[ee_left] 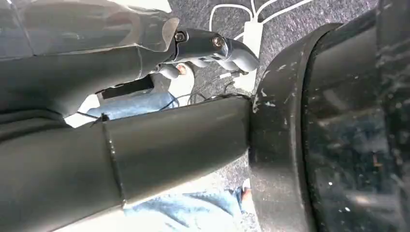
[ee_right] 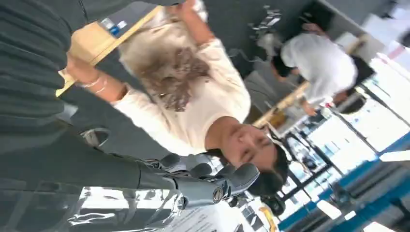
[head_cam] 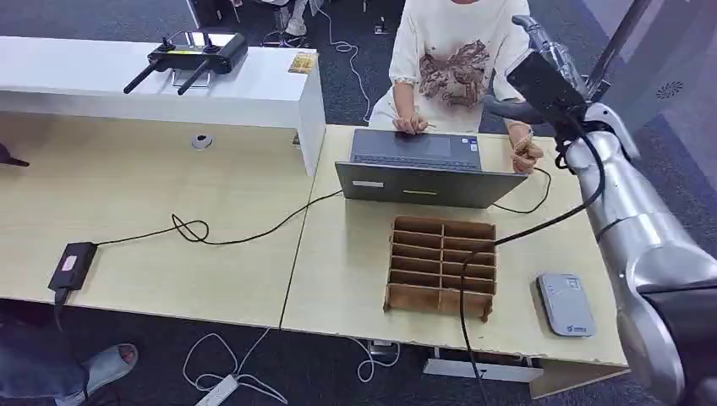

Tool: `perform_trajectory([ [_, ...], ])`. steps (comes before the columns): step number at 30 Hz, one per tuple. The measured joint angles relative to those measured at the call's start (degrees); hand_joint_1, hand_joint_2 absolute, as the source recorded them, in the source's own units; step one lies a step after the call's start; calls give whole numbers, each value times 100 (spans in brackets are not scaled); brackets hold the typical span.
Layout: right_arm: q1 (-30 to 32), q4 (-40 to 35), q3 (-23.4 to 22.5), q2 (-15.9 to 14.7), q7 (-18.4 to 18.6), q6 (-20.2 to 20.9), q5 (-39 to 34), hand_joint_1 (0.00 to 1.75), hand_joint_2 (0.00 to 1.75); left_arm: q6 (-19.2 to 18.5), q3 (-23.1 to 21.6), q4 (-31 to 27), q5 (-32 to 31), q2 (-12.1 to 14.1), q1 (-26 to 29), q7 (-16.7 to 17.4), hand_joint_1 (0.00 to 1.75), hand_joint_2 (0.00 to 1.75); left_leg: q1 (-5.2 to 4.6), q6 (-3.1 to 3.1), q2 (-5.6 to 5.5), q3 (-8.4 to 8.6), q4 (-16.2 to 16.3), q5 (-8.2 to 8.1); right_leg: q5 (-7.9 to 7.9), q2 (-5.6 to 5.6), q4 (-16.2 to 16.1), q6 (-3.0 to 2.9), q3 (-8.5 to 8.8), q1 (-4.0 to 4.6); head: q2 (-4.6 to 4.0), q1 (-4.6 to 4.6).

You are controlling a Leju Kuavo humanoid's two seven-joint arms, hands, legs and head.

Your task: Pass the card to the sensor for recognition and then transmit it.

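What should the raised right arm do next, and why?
Probably lower the right robot hand toward the table beside the sensor. The robot hand seems to hold nothing, and the sensor lies on the table near its front edge, well below it.

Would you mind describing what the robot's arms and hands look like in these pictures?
The right arm is made of rounded silver segments, with a black cable hanging loose from a dark block at the wrist. The right hand has metal-grey fingers with visible screws. The left hand looks alike, behind a smooth dark grey cover.
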Motion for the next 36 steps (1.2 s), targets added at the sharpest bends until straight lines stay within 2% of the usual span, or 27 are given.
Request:
perform_trajectory([
  [3, 441, -447, -292, -143, -312, 79, -873, 0, 175, 118, -2, 17, 2, 0, 9, -13, 0, 0, 0, 1, -4, 5, 0, -1, 0, -2, -3, 0, 5, 0, 0, 4],
  [6, 914, -966, -577, -328, -388, 320, -1622, 0, 175, 217, -2, 39, 11, 0, 11, -13, 0, 0, -1, 1, -7, 8, 0, -3, -1, -4, -5, 1, 10, -1, 0, 2],
  [9, 1450, -1606, -752, -575, -312, 760, -2507, 0, 175, 295, -2, 42, 83, 0, 31, 42, 0, 0, -1, 1, -15, 7, 0, -4, -4, -13, -7, 5, 15, -1, 0, 4],
  [11, 1764, -1978, -824, -719, -215, 911, -3006, 0, 175, 334, -2, 41, 103, 4, 43, 39, 0, 0, -3, 1, -16, 7, 0, -4, -4, -16, -7, 6, 14, -2, 0, 0],
  [14, 2362, -2636, -932, -947, 30, 1036, -3791, 0, 175, 424, -2, 41, 17, 4, 46, 20, 0, 0, -2, 4, -15, 10, 0, -6, -6, -16, -11, 8, 16, -1, 0, -4],
  [17, 3315, -3644, -1137, -1156, 187, 1041, -4606, 0, 175, 527, -9, 41, -105, -24, 45, -85, 0, 0, 4, 14, -21, 12, 0, -14, -15, -25, -14, 19, 29, 3, 0, 2],
  [20, 4301, -4565, -1338, -1231, 187, 1019, -4721, 0, 175, 555, -30, 41, -161, -31, 45, -120, 0, 0, 3, 18, -12, 11, -1, -24, -22, -22, -13, 22, 29, 2, 0, 0],
  [21, 4553, -4789, -1389, -1235, 185, 1016, -4725, 0, 175, 573, -46, 41, -168, -51, 72, -276, 0, 0, 6, 23, 3, 14, -1, -28, -24, -20, -13, 22, 28, -1, 0, -2],
  [22, 4796, -5035, -1447, -1244, 170, 1012, -4723, 0, 175, 607, -118, 35, -218, -193, 111, -306, 0, 0, 6, 30, -20, 11, -1, -32, -25, -13, -14, 22, 26, 6, 0, 0],
  [26, 5513, -5726, -1518, -1246, 56, 828, -4259, 0, 175, 649, -363, 39, -348, -170, 76, -551, 0, 0, 13, 24, -4, 19, -1, -38, -29, -9, -20, 20, 34, 9, 0, 20],
  [28, 5790, -5939, -1507, -1244, -10, 739, -3839, 0, 175, 717, -543, 39, -365, -133, 69, -767, 0, 0, 13, 24, -6, 18, -2, -39, -31, -10, -19, 22, 34, 9, 0, 17],
  [32, 6164, -6073, -1406, -1156, -141, 393, -3573, 0, 175, 746, -783, 39, -372, -114, 54, -842, 0, 0, 14, 24, -7, 19, -3, -38, -31, -11, -18, 22, 37, 9, 0, 17],
  [36, 6615, -6237, -1242, -778, -305, 6, -3355, 0, 175, 772, -933, 39, -374, -101, 29, -975, 0, 0, 14, 24, -8, 19, -3, -38, -34, -12, -18, 19, 38, 9, 0, 15],
])
